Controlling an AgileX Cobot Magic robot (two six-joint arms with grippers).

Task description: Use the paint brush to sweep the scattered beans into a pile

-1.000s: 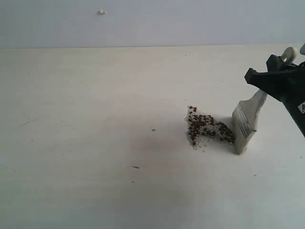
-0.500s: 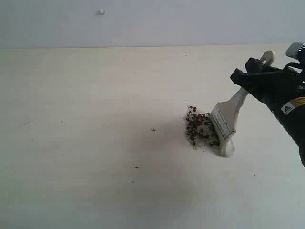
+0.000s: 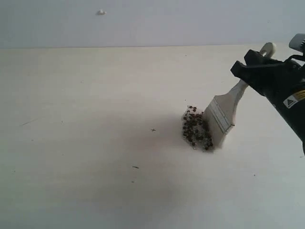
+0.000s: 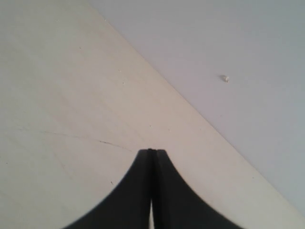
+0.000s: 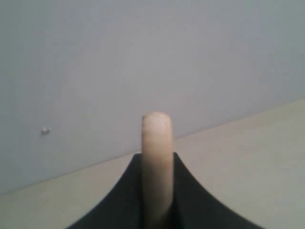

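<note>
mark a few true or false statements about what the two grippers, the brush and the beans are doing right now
1. The right gripper is shut on the paint brush. True.
2. The left gripper holds a second brush. False: it is shut with nothing in it.
3. The brush's bristles touch the beans on the table. True.
4. The beans are spread all across the table. False: they sit in one tight cluster.
5. The paint brush lies flat on the table. False: it stands tilted, handle end up.
</note>
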